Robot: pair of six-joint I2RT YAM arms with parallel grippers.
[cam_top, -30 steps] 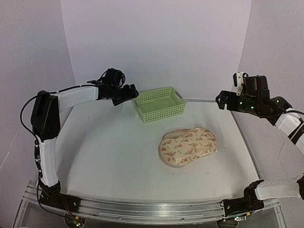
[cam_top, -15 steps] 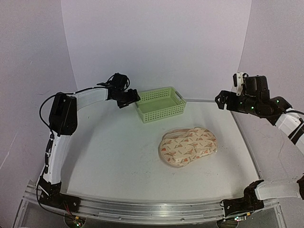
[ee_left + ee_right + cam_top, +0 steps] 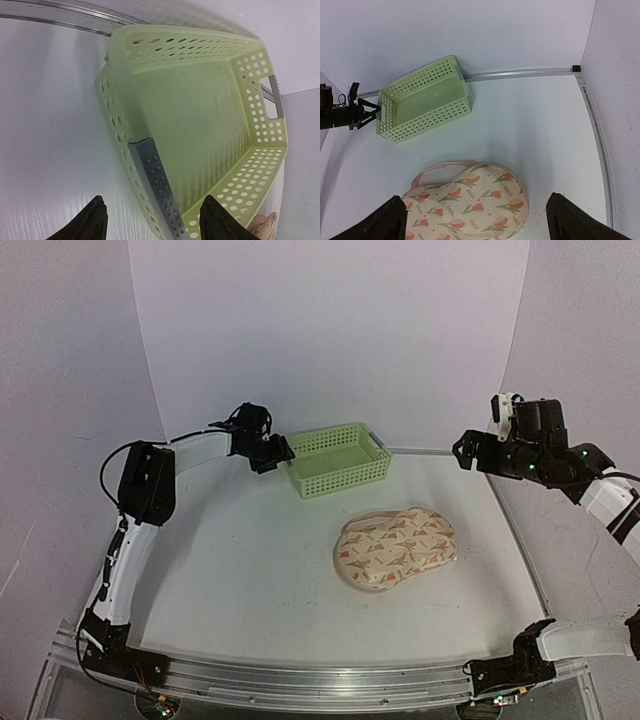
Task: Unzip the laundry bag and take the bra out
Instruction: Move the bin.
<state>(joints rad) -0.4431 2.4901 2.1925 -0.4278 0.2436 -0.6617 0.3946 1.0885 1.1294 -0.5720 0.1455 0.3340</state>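
While both our left claw (image 3: 153,201) and right claw (image 3: 475,200) gape, the beige padded peanut-shaped pouch (image 3: 395,548) lies near the pale-green perforated plastic basket (image 3: 340,476).

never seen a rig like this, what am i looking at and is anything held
Two robot arms stand on a white table, each ending in a two-finger pincer. The wide picture looks down from above and behind them; the other two come from cameras on the wrists, so the dark tips at the bottom are each arm's own fingers. On the table lie a green basket and a patterned bag. The left pincer is open at the basket's end; the right pincer hangs open in the air. Nothing is held.
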